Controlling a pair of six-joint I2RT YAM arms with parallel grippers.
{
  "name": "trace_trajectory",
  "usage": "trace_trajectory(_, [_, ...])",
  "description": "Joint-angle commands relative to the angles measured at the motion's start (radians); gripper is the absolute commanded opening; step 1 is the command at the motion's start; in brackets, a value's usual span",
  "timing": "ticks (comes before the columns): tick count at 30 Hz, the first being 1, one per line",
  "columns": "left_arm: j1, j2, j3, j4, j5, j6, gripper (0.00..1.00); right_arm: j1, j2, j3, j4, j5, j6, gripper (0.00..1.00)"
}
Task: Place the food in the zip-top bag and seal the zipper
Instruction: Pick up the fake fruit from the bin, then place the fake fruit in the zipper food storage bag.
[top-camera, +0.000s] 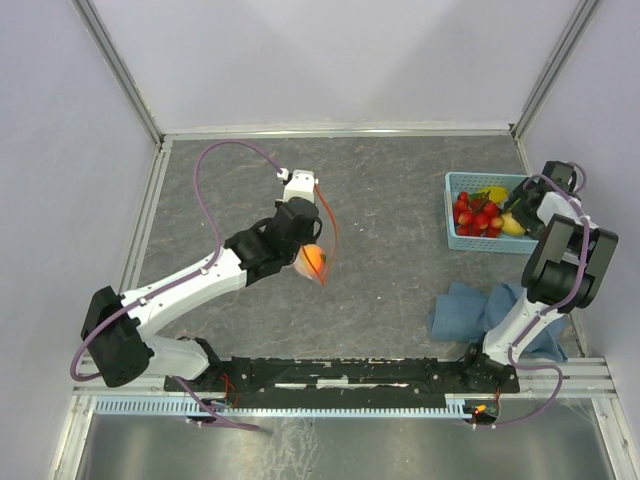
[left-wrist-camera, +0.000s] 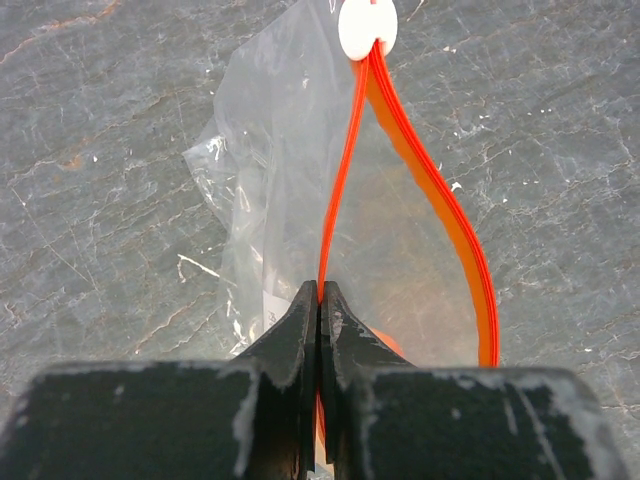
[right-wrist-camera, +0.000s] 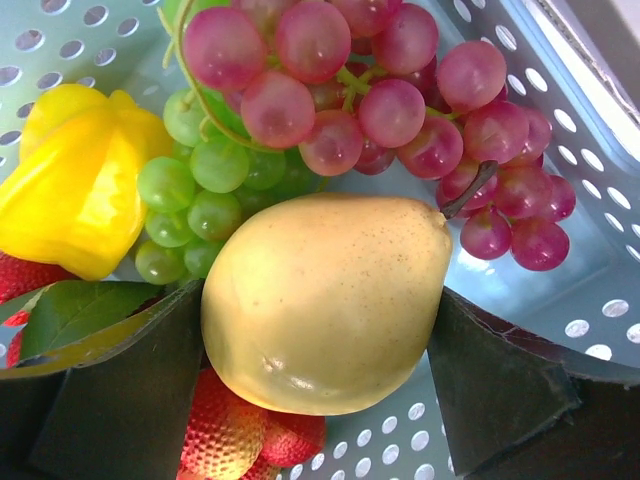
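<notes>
My left gripper (top-camera: 310, 240) is shut on the red-orange zipper (left-wrist-camera: 430, 200) of the clear zip-top bag (left-wrist-camera: 280, 150) and holds it above the table. The bag's mouth gapes open, with a white slider (left-wrist-camera: 367, 28) at the far end. An orange-red peach (top-camera: 314, 260) lies in the bag. My right gripper (top-camera: 520, 210) is down in the light-blue basket (top-camera: 455, 185). Its fingers touch both sides of a yellow pear (right-wrist-camera: 330, 250). Purple grapes (right-wrist-camera: 340, 90), green grapes (right-wrist-camera: 200, 190), a yellow fruit (right-wrist-camera: 80, 190) and strawberries (right-wrist-camera: 230, 430) lie around it.
A crumpled blue cloth (top-camera: 470, 310) lies on the table near the right arm's base. The basket stands at the right, close to the side wall. Grey walls close in the table at the back and both sides.
</notes>
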Motion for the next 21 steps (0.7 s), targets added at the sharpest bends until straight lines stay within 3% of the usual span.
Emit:
trace_trajectory(1, [0.003, -0.044, 0.006, 0.017, -0.015, 0.006, 0.03, 0.000, -0.109, 0.000, 0.008, 0.006, 0.014, 0.68])
trace_trajectory(5, [0.003, -0.053, 0.009, 0.018, -0.013, 0.008, 0.03, 0.004, -0.191, -0.029, -0.001, 0.016, 0.042, 0.63])
trace_trajectory(13, [0.003, -0.065, 0.017, 0.025, -0.017, 0.034, 0.03, 0.028, -0.381, -0.109, -0.019, 0.004, 0.074, 0.61])
trace_trajectory(21, [0.003, -0.043, 0.027, 0.030, 0.003, 0.049, 0.03, 0.165, -0.570, -0.197, -0.029, -0.057, 0.083, 0.61])
